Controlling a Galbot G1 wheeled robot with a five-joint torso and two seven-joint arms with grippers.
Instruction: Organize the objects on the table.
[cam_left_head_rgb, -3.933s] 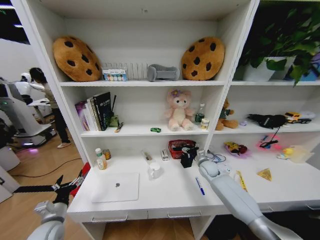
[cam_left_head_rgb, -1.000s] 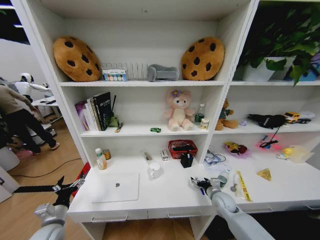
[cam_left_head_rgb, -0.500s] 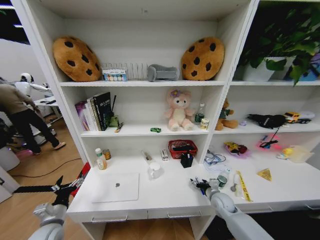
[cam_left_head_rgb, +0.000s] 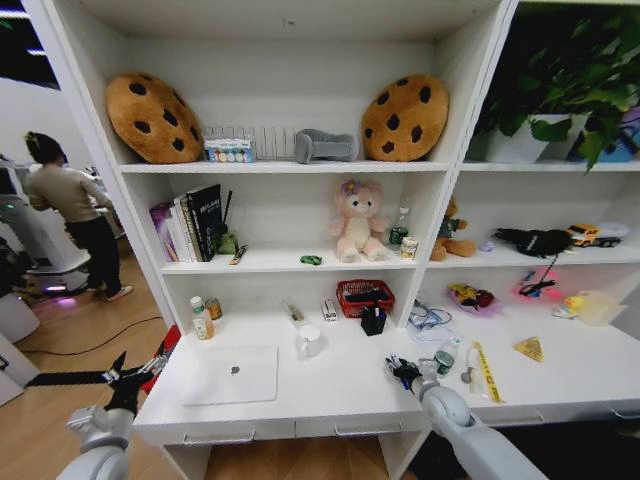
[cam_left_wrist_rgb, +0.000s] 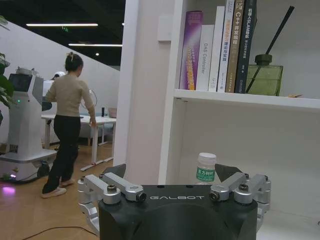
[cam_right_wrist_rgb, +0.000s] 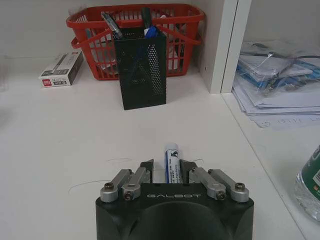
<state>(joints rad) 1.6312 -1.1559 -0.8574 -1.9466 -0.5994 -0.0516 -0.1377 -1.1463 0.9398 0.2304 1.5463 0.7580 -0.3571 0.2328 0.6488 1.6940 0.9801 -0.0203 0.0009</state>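
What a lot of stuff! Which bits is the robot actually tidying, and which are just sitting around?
Job: blue pen at the right gripper, long white desk.
Lying about: brown cookie-shaped cushions, pink plush bear, row of books, red plastic basket.
Left gripper hangs open off the desk's left end.

Matt black mesh pen holder; smooth white table

Two round brown chocolate-chip cookie cushions, one pink plush bear, one red wire basket — one closed silver laptop, one black mesh pen cup.
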